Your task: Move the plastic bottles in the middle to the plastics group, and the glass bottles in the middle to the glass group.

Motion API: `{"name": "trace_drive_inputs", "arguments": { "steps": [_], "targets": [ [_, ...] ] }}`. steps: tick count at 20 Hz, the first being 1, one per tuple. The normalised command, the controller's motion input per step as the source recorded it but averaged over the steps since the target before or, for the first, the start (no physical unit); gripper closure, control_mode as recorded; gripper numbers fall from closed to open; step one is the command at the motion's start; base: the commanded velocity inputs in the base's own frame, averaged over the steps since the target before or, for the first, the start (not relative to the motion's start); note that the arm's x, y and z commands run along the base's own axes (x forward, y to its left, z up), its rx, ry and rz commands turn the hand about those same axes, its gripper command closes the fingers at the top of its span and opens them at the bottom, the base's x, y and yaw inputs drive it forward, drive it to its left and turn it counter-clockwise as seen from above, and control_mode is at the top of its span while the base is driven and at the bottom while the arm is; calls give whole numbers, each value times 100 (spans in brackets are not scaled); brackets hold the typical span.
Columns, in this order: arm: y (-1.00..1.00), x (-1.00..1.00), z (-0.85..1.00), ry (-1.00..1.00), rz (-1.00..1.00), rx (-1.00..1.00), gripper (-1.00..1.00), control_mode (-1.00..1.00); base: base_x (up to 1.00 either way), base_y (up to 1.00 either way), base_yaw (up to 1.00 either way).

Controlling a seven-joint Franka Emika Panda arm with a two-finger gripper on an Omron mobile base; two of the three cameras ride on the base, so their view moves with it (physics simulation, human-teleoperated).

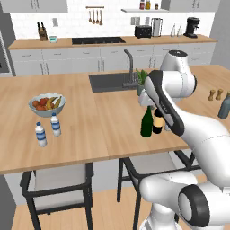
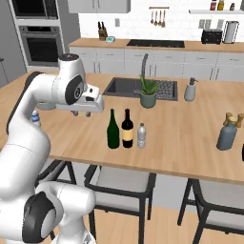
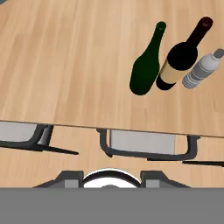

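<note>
On the counter (image 2: 190, 138), green bottle (image 2: 113, 129), labelled bottle (image 2: 127, 129) and plastic bottle (image 2: 141, 136) stand abreast, close together with small gaps.

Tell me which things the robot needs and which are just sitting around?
Needed: green wine bottle, labelled wine bottle, plain plastic bottle, two water bottles, grey-blue bottle.

Just around: fruit bowl, plant, soap dispenser, brown shakers.

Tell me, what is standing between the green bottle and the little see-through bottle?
The near-black wine bottle with the tan label stands between the green bottle and the clear plastic bottle, as the right base view shows.
</note>
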Motion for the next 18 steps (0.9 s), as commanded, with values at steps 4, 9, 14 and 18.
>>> {"name": "trace_drive_inputs", "arguments": {
  "steps": [4, 9, 14, 18],
  "targets": [
    [-10, -1, 0, -2, 2, 0, -100, -100, 0, 0, 0],
    [-24, 7, -13, -6, -2, 0, -100, -100, 0, 0, 0],
    [-34, 38, -21, 3, -30, -4, -100, -100, 0, 0, 0],
    [-5, 78, -9, 9, -33, 0, -100, -100, 0, 0, 0]
  ]
}}
